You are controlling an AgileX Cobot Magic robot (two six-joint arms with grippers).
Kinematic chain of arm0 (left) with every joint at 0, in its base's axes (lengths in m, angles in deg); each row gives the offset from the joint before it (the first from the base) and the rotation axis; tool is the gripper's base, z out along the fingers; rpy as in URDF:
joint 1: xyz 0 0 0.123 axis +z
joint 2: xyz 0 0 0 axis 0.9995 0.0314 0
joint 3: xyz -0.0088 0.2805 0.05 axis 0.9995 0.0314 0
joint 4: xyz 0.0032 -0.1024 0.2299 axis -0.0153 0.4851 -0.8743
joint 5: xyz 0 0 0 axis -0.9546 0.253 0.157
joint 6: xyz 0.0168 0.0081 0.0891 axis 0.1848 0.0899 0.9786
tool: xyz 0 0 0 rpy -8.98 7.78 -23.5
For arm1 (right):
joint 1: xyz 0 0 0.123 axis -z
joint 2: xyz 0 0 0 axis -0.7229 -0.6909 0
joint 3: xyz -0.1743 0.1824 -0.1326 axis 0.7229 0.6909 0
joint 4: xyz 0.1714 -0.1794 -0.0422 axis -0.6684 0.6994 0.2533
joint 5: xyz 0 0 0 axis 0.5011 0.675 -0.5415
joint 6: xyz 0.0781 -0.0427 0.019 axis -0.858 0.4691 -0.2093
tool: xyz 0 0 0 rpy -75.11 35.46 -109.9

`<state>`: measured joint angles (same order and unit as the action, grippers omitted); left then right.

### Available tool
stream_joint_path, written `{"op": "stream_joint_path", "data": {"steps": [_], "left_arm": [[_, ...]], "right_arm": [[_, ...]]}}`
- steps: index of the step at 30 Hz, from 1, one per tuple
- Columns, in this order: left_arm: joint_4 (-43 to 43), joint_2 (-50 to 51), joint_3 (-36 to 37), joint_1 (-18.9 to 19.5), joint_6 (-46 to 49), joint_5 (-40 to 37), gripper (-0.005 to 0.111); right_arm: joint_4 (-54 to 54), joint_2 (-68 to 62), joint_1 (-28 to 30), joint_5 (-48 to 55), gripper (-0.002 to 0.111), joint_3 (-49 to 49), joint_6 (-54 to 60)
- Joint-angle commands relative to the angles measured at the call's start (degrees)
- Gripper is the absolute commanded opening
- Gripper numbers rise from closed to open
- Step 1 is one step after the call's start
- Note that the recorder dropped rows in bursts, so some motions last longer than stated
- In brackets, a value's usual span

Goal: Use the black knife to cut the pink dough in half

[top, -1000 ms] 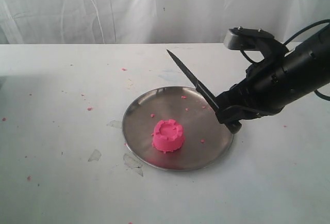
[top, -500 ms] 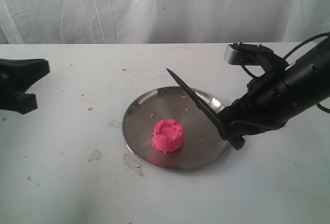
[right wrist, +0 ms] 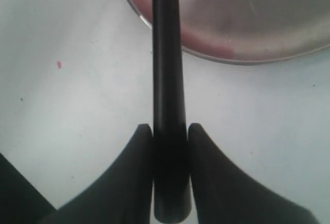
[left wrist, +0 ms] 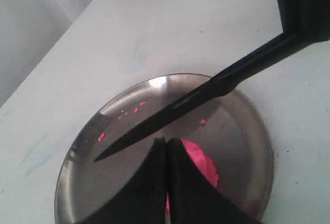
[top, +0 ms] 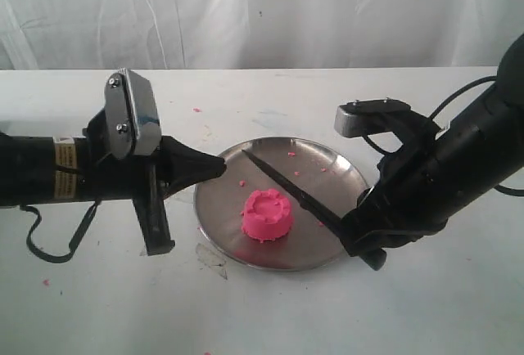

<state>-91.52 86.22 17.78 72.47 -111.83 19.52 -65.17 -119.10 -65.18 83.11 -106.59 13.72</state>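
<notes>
The pink dough (top: 268, 214), a round cake with a scalloped rim, sits whole on the steel plate (top: 221, 201). My right gripper (top: 358, 236) is shut on the handle of the black knife (top: 286, 185), whose blade slants over the plate just behind the dough, tip to the left. In the right wrist view the handle (right wrist: 167, 79) is clamped between the gripper's (right wrist: 170, 131) fingers. My left gripper (top: 219, 167) is shut and empty, with its tips over the plate's left rim. Its wrist view shows the shut gripper (left wrist: 167, 141) partly hiding the dough (left wrist: 203, 161), under the knife (left wrist: 175, 108).
Tiny pink crumbs (top: 142, 173) dot the white table and the plate. Two clear flat scraps (top: 150, 246) lie left of and in front of the plate. A white curtain hangs behind the table. The left arm's body spans the table's left half.
The left arm has swept in from the left edge to the plate's rim. The right gripper has lowered the knife and shifted it left, closer over the dough.
</notes>
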Motion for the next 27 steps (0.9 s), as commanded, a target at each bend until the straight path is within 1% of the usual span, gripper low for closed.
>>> {"op": "stream_joint_path", "data": {"steps": [1, 5, 11, 16, 23, 25, 27], "left_arm": [[3.34, 2.93, -3.65, -0.54, 0.51, 0.94, 0.000], [7.86, 4.21, -5.31, -0.54, -1.49, 1.43, 0.000], [8.38, 5.00, -5.88, -0.54, -8.65, 4.84, 0.000], [8.16, 5.00, -5.88, -0.54, -8.67, 5.48, 0.000], [5.78, 5.11, -5.88, -0.54, -8.67, 4.72, 0.000], [5.16, 5.96, -5.88, -0.54, -8.67, 4.45, 0.000], [6.27, 7.70, -5.88, -0.54, -8.67, 4.43, 0.000]], "right_arm": [[-0.15, 0.06, -0.01, -5.07, 0.000, 1.91, 0.72], [-2.76, 0.06, -0.01, -5.38, 0.000, 2.97, 0.72], [-6.85, 0.06, -0.01, -5.12, 0.000, 5.59, 0.72], [-7.65, 0.06, -0.01, -6.43, 0.000, 7.92, 0.72], [-7.23, 0.06, -0.01, -8.80, 0.000, 8.17, 0.96], [-7.23, 0.06, -0.01, -9.90, 0.000, 8.17, 1.07], [-7.23, 0.06, -0.01, -11.43, 0.000, 8.17, 1.15]]}}
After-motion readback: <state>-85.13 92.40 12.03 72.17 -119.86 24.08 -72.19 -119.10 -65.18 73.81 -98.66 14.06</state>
